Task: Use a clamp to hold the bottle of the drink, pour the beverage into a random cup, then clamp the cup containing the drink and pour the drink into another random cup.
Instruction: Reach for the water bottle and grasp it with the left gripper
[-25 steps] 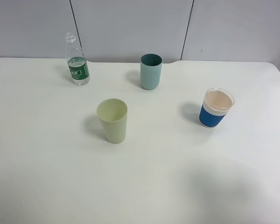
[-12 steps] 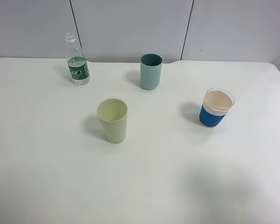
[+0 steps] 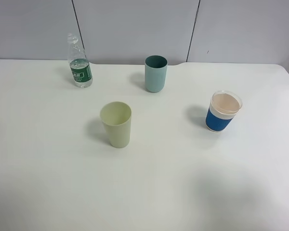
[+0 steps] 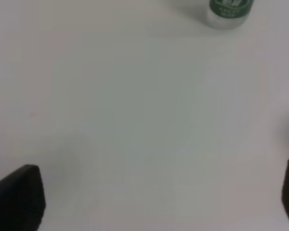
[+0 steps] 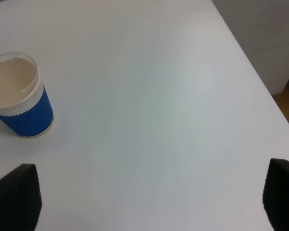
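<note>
The small clear bottle (image 3: 79,62) with a dark green label stands upright at the back left of the white table (image 3: 164,183); its base (image 4: 229,10) also shows in the left wrist view. A little clear beverage (image 3: 79,62) sits low in it. The pale yellow-green cup (image 3: 116,124) stands left of the table's middle. The teal cup (image 3: 155,73) stands at the back centre. Neither arm appears in the high view. My left gripper (image 4: 154,199) is open over bare table, well short of the bottle. My right gripper (image 5: 149,202) is open too, holding nothing.
A white cup with a blue sleeve (image 3: 223,111) stands at the right; the right wrist view shows this blue-sleeved cup (image 5: 18,96) near one fingertip. The table's right edge (image 5: 253,72) drops to a floor. A grey panelled wall (image 3: 135,24) runs behind the table.
</note>
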